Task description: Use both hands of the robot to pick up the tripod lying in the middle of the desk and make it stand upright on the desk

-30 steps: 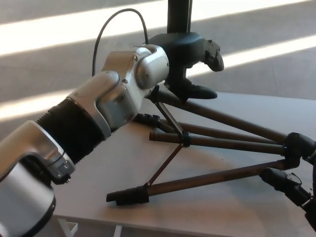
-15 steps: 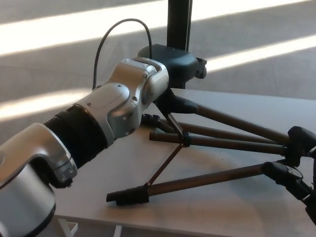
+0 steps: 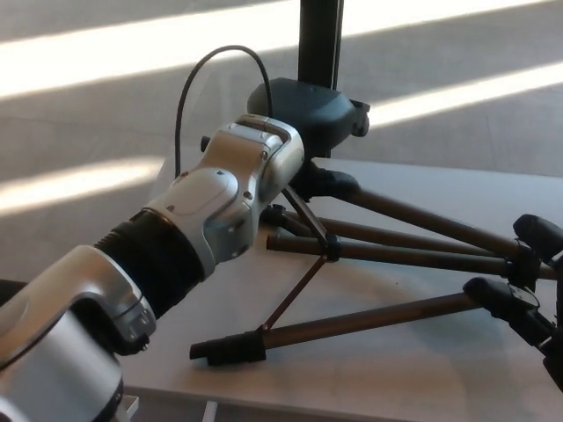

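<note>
Tripod point(image 3: 387, 255) lies on its side on grey table point(image 3: 396, 378), legs splayed toward near-left edge, head end at right. Bright sun stripes across floor point(image 3: 88, 53) behind; dark post point(image 3: 318, 40) rises past far edge. Left hand point(image 3: 308, 110) closed on far leg's foot end, w/ wrist now rolled flatter vs 1 s ago. Right hand point(image 3: 537, 290) at head end, grip can't tell.

Your left hand point(image 3: 310, 107) sits closed over the foot of the far leg of the tripod point(image 3: 387, 255), which lies on the grey desk point(image 3: 396, 369) with its legs splayed, while your right hand point(image 3: 528, 303) grips the tripod's head end at the picture's right edge.
</note>
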Motion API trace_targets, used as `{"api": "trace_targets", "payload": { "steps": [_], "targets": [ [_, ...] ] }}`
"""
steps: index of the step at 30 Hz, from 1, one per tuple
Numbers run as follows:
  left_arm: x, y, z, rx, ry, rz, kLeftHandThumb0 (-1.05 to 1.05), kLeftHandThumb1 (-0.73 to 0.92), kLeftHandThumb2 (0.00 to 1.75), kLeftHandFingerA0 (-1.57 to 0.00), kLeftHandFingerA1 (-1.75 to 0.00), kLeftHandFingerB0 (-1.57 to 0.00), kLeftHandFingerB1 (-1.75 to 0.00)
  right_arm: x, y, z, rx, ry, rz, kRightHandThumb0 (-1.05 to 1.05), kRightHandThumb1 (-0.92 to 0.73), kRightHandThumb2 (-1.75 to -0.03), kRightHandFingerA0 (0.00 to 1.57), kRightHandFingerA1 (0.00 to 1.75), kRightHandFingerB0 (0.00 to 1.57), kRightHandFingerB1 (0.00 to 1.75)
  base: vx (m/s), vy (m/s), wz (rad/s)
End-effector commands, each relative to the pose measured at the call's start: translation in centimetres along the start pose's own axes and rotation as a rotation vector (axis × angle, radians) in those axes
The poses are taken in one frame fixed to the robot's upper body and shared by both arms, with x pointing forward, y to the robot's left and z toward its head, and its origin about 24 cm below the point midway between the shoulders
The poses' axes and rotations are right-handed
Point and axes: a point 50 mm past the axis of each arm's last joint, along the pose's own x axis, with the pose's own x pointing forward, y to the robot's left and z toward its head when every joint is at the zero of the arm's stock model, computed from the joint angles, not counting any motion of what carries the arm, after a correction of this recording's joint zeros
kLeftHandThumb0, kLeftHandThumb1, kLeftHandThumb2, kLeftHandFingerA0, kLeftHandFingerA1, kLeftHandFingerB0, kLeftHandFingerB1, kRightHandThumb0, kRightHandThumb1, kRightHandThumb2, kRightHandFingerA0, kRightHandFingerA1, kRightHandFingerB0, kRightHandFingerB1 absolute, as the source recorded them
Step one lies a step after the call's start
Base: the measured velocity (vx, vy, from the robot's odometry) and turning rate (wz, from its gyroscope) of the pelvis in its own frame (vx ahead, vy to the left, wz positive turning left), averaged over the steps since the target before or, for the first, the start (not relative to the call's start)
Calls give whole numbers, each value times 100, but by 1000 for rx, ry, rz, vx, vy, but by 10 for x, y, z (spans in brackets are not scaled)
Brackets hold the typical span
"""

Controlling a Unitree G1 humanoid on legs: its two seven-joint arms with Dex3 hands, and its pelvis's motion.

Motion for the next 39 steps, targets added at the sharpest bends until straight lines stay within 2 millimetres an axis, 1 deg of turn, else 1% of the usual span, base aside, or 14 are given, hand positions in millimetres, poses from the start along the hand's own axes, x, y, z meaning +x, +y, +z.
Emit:
{"api": "trace_targets", "payload": {
  "steps": [1, 9, 15, 16, 17, 18, 19, 24, 25, 28, 29, 30, 37, 39],
  "targets": [
    [2, -7, 3, 29, 3, 17, -73, 79, 64, -35, -46, -40, -35, 3, 1, 0, 17, 4, -16, -67, -70, -61, 82, 74, 66, 51, 0, 0, 0],
    [2, -37, 7, 122, 23, -83, -81, 65, 73, -26, -51, -38, -40, 5, 5, -2, 4, 20, -5, -68, -70, -61, 82, 72, 69, 50, 0, 0, 0],
    [2, -45, 3, 229, 47, -150, -80, 76, 61, -17, -48, -33, -33, 6, 6, 1, 7, 11, 4, -68, -70, -61, 81, 71, 68, 50, 0, 0, 0],
    [1, -47, 3, 240, 54, -163, -82, 61, 98, -13, -54, -24, -47, 6, 6, 1, 13, 14, 3, -68, -69, -61, 81, 71, 69, 49, 0, 0, 0],
    [1, -47, 3, 242, 55, -165, -82, 61, 98, -13, -54, -24, -47, 6, 6, 1, 13, 15, 3, -68, -69, -61, 81, 71, 69, 49, 0, 0, 0],
    [1, -48, 3, 243, 62, -178, -80, 77, 64, -12, -47, -29, -32, 6, 7, 0, 9, 19, 4, -68, -70, -61, 81, 72, 68, 49, 0, 0, 0],
    [1, -48, 3, 263, 67, -191, -81, 60, 98, -8, -52, -19, -45, 6, 7, 0, 3, 25, -2, -68, -69, -61, 82, 71, 69, 49, 0, 0, 0],
    [1, -50, 3, 304, 64, -182, -80, 59, 98, -12, -52, -21, -45, 6, 8, -2, 8, 33, 1, -68, -69, -61, 81, 71, 67, 49, 0, 0, 0],
    [1, -50, 3, 302, 60, -165, -78, 76, 63, -20, -48, -31, -32, 6, 8, -1, 3, 33, -1, -67, -70, -61, 80, 71, 67, 49, 0, 0, 0],
    [-1, -49, 3, 221, 0, 21, -57, 79, 64, -78, -66, -62, -48, 6, 8, -1, 1, 30, 0, -67, -70, -61, 81, 72, 68, 49, 0, 0, 0],
    [-2, -49, 4, 191, -14, 82, -47, 75, 63, -94, -96, -73, -54, 6, 8, -1, -1, 30, -1, -67, -70, -61, 80, 72, 68, 49, 0, 0, 0],
    [-4, -49, 5, 166, -42, 180, -30, 74, 66, -92, -151, -73, -74, 6, 7, -1, 3, 31, -4, -67, -69, -61, 81, 72, 68, 49, 0, 0, 0],
    [-7, -49, 8, 18, -75, 325, -21, 72, 71, -89, -166, -60, -84, 8, 7, -1, -1, 37, -7, -66, -69, -61, 82, 72, 69, 49, 0, 0, 0],
    [-7, -49, 9, -26, -65, 329, -21, 71, 74, -84, -167, -69, -106, 8, 7, -1, -5, 37, -9, -66, -70, -61, 81, 72, 69, 49, 0, 0, 0]
  ]
}}
